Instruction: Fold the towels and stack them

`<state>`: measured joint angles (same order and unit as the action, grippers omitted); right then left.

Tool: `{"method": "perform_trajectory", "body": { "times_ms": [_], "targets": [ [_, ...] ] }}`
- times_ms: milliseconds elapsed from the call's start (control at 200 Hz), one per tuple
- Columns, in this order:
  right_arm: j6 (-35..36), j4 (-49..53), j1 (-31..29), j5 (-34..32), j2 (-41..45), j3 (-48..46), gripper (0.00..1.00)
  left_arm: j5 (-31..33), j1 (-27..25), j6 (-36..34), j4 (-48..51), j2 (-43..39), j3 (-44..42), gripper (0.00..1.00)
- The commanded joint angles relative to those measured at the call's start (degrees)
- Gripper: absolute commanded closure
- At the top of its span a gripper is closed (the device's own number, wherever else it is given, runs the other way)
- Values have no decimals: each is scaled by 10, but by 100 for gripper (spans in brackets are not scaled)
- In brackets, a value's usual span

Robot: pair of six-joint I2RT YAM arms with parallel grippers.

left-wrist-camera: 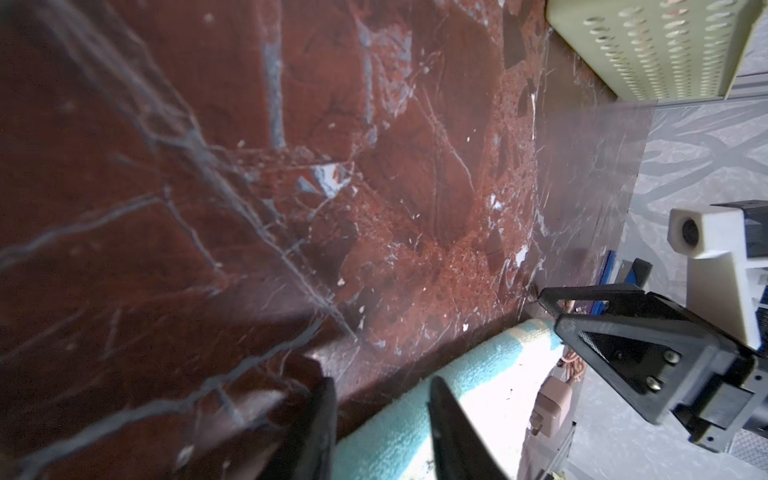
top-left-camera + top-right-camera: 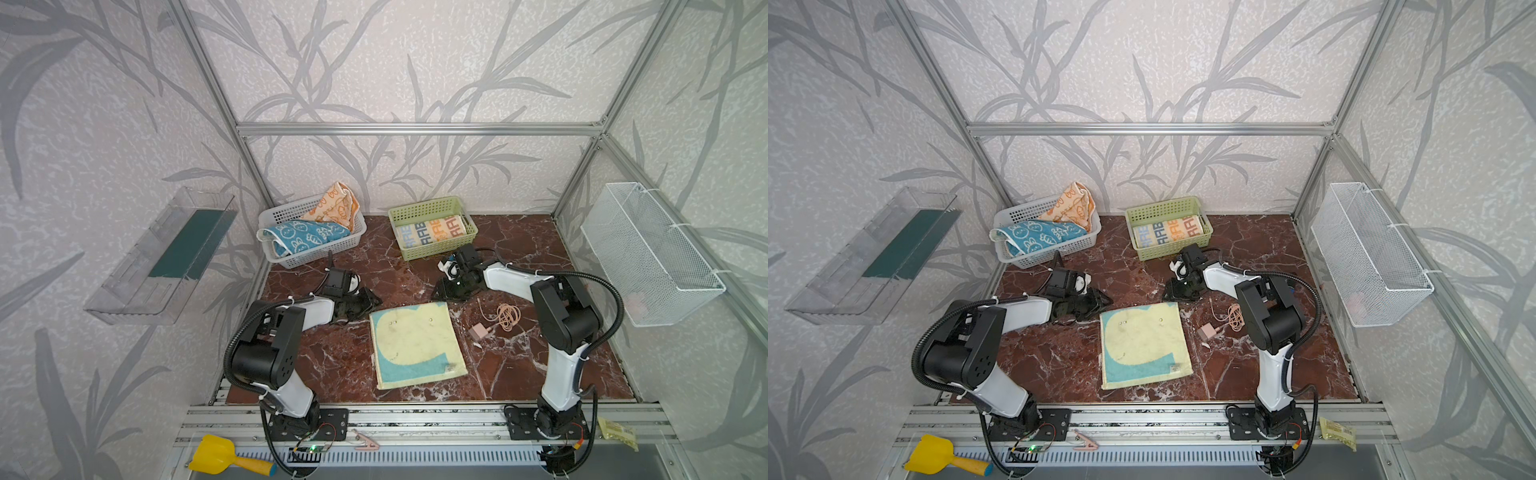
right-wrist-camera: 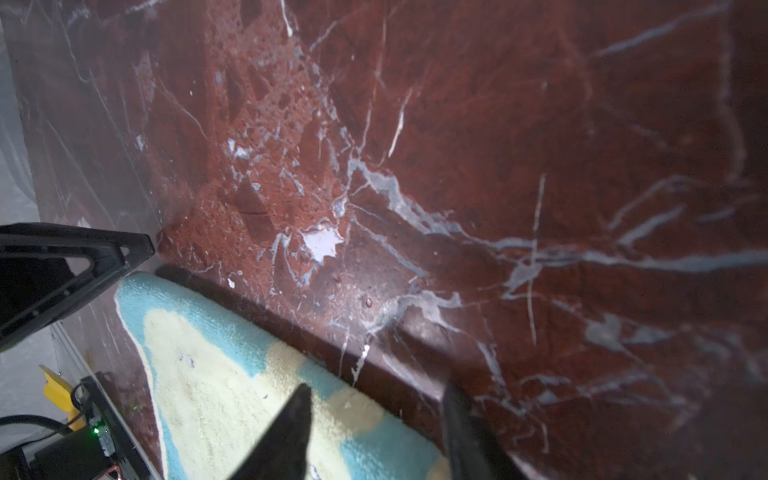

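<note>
A pale-yellow towel with a blue whale [image 2: 417, 345] [image 2: 1144, 345] lies flat in the middle of the table. My left gripper [image 2: 372, 300] [image 1: 381, 382] is at its far left corner, open, one finger over marble and one over the cloth edge [image 1: 415, 415]. My right gripper [image 2: 439, 293] [image 3: 378, 390] is at the far right corner, also open and straddling the edge [image 3: 249, 395]. A blue bunny towel [image 2: 303, 239] and an orange bunny towel [image 2: 334, 205] lie crumpled in the white basket [image 2: 274, 216]. A folded striped "RAB" towel [image 2: 432, 232] lies in the green basket [image 2: 424, 203].
A pink charger with coiled cable [image 2: 494, 322] lies just right of the whale towel. A wire mesh basket [image 2: 648, 257] hangs on the right wall and a clear shelf [image 2: 166, 257] on the left. A yellow scoop [image 2: 220, 455] lies on the front rail.
</note>
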<state>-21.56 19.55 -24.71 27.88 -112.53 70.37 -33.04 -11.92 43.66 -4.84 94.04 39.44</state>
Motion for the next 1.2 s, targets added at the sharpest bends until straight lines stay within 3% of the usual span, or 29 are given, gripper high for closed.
{"method": "perform_trajectory", "body": {
  "times_ms": [0,85,365,430,915,970,1050,1135,1195],
  "targets": [
    [-2,21,11,26,-10,10,63,-18,1,0,-9,3,17,72],
    [5,33,14,29,-1,15,71,-17,1,-7,5,-8,24,75],
    [24,53,16,33,14,15,96,-11,5,-51,64,-33,44,100],
    [28,53,17,32,21,18,100,-10,6,-61,74,-38,50,100],
    [53,71,18,20,29,53,100,11,8,-103,155,-65,102,100],
    [55,79,18,15,28,56,100,28,8,-103,175,-68,105,84],
    [57,94,18,3,32,57,83,48,8,-101,210,-74,102,64],
    [60,111,18,-12,40,53,62,58,8,-91,227,-88,82,55],
    [60,119,18,-19,44,47,52,58,7,-78,222,-101,59,53]
  ]
}}
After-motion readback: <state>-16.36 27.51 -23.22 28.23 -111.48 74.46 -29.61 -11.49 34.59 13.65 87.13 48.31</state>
